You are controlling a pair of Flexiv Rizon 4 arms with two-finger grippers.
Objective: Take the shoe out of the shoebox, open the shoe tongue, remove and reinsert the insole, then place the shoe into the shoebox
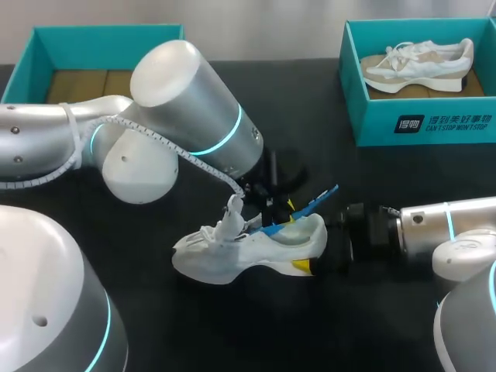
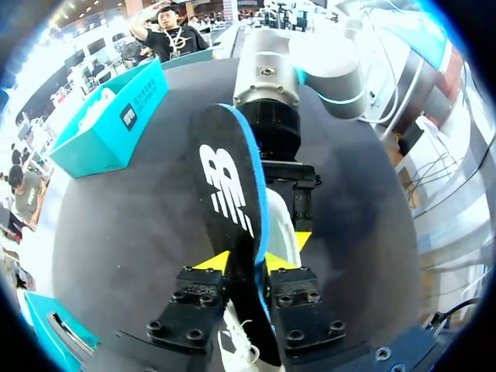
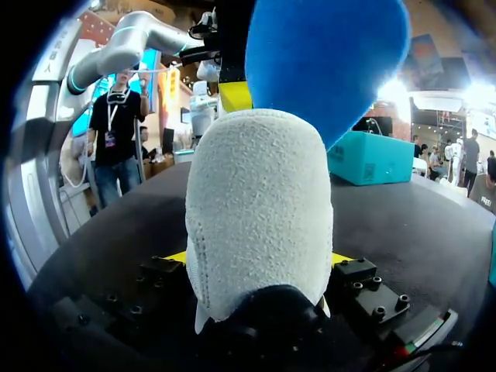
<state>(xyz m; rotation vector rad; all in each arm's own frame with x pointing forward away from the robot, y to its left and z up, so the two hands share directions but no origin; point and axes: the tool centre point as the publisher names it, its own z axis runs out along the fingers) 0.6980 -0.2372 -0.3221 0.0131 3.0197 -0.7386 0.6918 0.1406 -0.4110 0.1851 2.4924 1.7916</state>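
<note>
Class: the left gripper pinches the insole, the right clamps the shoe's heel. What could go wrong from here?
1. The left gripper pinches the insole at one spot only; its long free end might buckle or slip.
2. The right gripper holds the white shoe by its heel only, so pushing could twist it loose.
</note>
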